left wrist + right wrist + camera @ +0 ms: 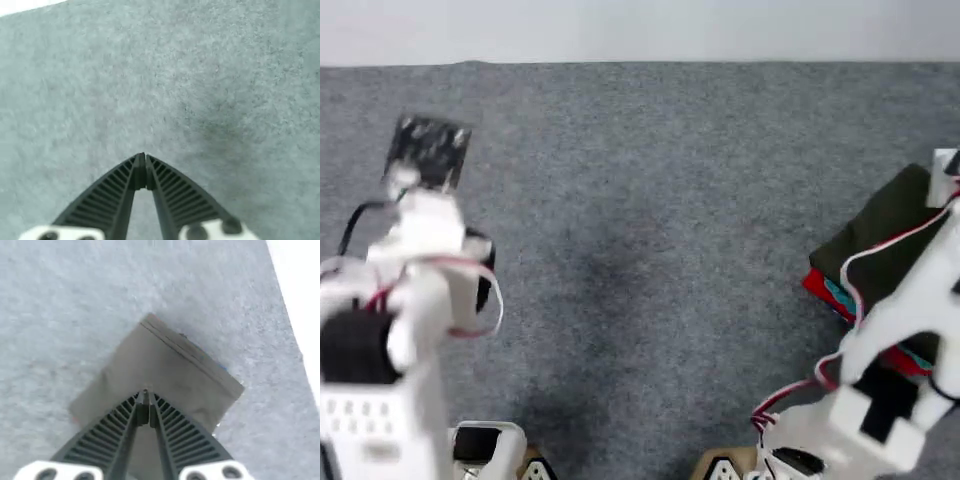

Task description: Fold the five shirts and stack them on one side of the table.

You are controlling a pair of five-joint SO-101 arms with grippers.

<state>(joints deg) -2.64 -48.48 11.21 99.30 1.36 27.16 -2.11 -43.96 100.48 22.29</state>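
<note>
Standing at the 6 o'clock side, I see the stack of folded shirts [876,228] at the 3 o'clock edge of the grey felt-covered worktop [650,250]. It lies askew to that edge. On top is a dark olive-brown folded shirt [165,371], flat and fairly neat. Under it, on the side facing 9 o'clock, a red layer [823,288] and a teal-blue layer [840,296] peep out. I cannot count how many shirts the pile holds.

The white right arm [890,340] rises from its base near 5 o'clock and leans over the pile, hiding the nearer part of it. The right hand [145,402] hangs over the top shirt with its black ribbed fingers [172,432] pressed together tip to tip and nothing between them. The tips do not touch the cloth. In the right wrist view a thin blue edge [220,369] shows beneath the shirt's far side.

The white left arm [390,330] stands at about 8 o'clock and stretches up toward 10 o'clock. The left hand [141,167] is there, well apart from the pile. Its fingers are also closed on each other and hold nothing, and below them is plain grey felt.

Red, white and black wires [485,300] loop along both arms. A pale wall [640,30] runs along the 12 o'clock edge of the worktop.
</note>
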